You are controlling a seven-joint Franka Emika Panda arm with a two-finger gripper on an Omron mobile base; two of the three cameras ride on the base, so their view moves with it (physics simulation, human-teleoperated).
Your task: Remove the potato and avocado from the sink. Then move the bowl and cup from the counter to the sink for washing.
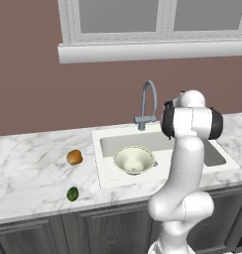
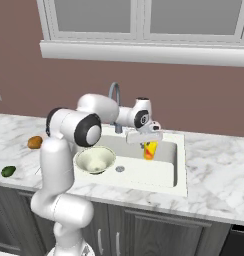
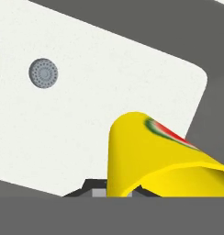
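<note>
So the end effector [image 2: 149, 142] is clamped on the yellow cup [image 2: 150, 150], which hangs over the right half of the sink [image 2: 180, 165]. The cup's long axis is roughly vertical, narrow end down, slightly tilted. Bowl [image 2: 95, 160] sits in the sink's left part, opening up. Potato [image 1: 74, 157] and avocado [image 1: 72, 194] lie on the worktop [image 1: 33, 168], left. In the left base view the arm hides the cup.
</note>
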